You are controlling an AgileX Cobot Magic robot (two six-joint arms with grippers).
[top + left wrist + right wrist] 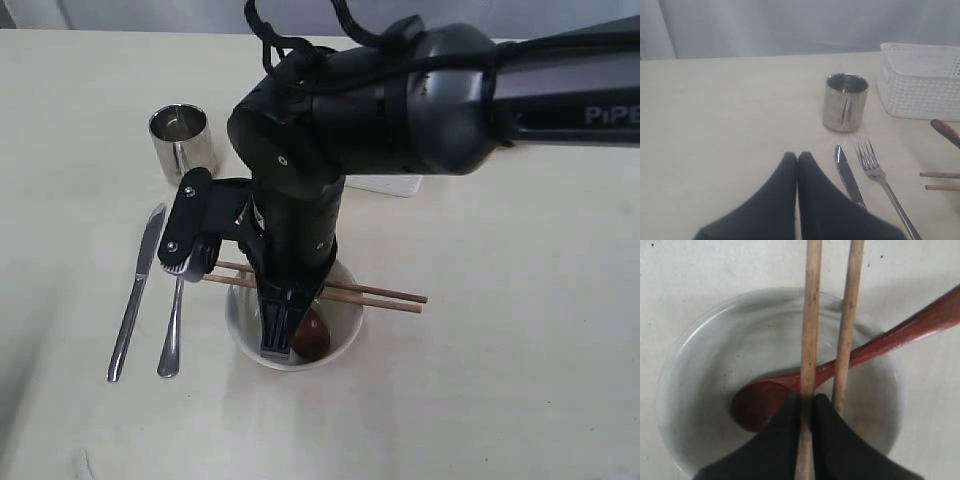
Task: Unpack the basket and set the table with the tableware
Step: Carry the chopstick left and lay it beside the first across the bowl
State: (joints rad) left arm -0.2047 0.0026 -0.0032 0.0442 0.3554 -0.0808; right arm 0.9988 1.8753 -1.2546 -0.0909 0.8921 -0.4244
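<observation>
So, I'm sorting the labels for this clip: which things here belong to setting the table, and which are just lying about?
Part of the job: basket, table, steel cup, knife, fork, chopsticks, white bowl, wooden spoon.

Just lying about: nothing I can make out; only a grey backdrop behind the table.

the counter (pixel 520 400) is a pale cream, matte top. a steel cup (pixel 182 140) stands upright on it, open end up. in the exterior view, below the cup, a knife (pixel 135 295) and a fork (pixel 172 335) lie side by side, close but apart, with the blade tip and tines towards the cup. a white bowl (pixel 243 335) sits just beside the fork. a white lattice basket (pixel 920 87) stands near the cup, not touching it.
</observation>
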